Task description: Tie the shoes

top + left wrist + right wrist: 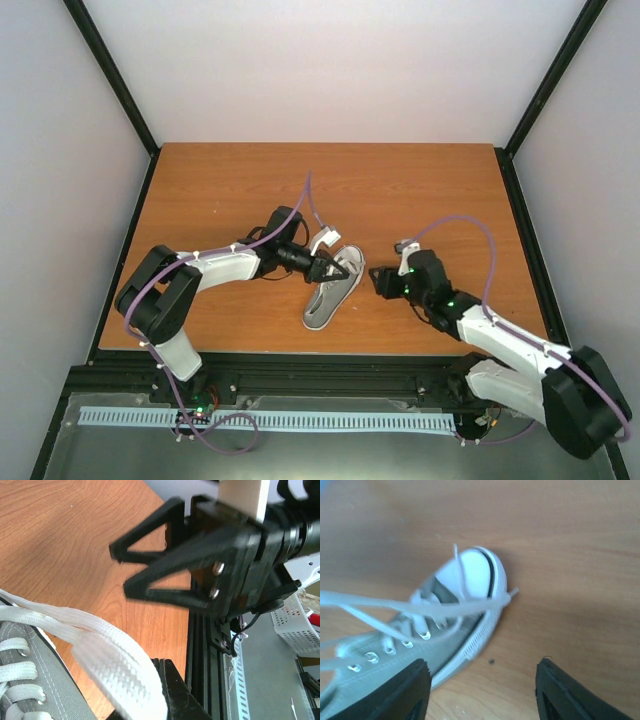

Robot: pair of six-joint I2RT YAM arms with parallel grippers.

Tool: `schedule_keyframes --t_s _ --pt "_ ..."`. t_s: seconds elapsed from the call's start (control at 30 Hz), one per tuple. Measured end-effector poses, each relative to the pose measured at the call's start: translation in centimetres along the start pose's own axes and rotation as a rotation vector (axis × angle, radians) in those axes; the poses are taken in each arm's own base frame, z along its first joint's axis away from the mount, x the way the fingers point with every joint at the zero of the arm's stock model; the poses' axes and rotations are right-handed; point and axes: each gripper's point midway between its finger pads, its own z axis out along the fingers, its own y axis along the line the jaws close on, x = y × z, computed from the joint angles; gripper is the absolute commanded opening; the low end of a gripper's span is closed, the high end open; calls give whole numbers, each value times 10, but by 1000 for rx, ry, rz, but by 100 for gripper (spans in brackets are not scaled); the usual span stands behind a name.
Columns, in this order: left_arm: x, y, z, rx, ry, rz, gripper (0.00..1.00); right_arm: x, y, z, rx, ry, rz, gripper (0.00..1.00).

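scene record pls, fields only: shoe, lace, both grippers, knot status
sneaker: grey, white toe cap, lying on the table between the two grippers
lace: white, untied, one strand stretched away from the sneaker
left gripper: at the sneaker, appears shut on the lace
right gripper: open, just right of the sneaker, holding nothing
knot: none visible yet

Wooden surface [420, 190]: brown grain finish, rectangular, dark edging. Black frame posts [112, 75] rise from the far left and far right corners. Plain white wall panels [340, 60] close the far, left and right sides. A white slotted strip [300, 421] runs along the near side, below a black rail [300, 365]. A white mesh basket [296, 626] stands off the surface beyond the rail; contents unclear.
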Motion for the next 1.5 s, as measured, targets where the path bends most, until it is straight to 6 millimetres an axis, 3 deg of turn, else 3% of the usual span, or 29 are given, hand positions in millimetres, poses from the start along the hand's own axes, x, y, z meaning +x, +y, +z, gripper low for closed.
schedule_keyframes --t_s 0.13,0.23,0.43,0.63,0.87,1.0,1.5 --pt "1 0 0 -1 5 -3 3 -34 12 -13 -172 -114 71 75" --pt "1 0 0 -1 5 -4 3 -55 44 -22 -343 -145 27 80" --pt "1 0 0 -1 5 -4 3 -73 85 -28 -551 -163 -77 82" --pt "1 -1 0 1 5 -4 3 -65 107 -18 -652 -116 -167 81" --pt "1 -1 0 2 5 -4 3 -42 112 2 -696 -38 -205 78" --pt "1 0 -1 1 3 -5 3 -29 122 5 -739 -2 -231 78" --pt "0 6 -2 -25 -14 -39 2 -15 139 13 -732 -50 -300 72"
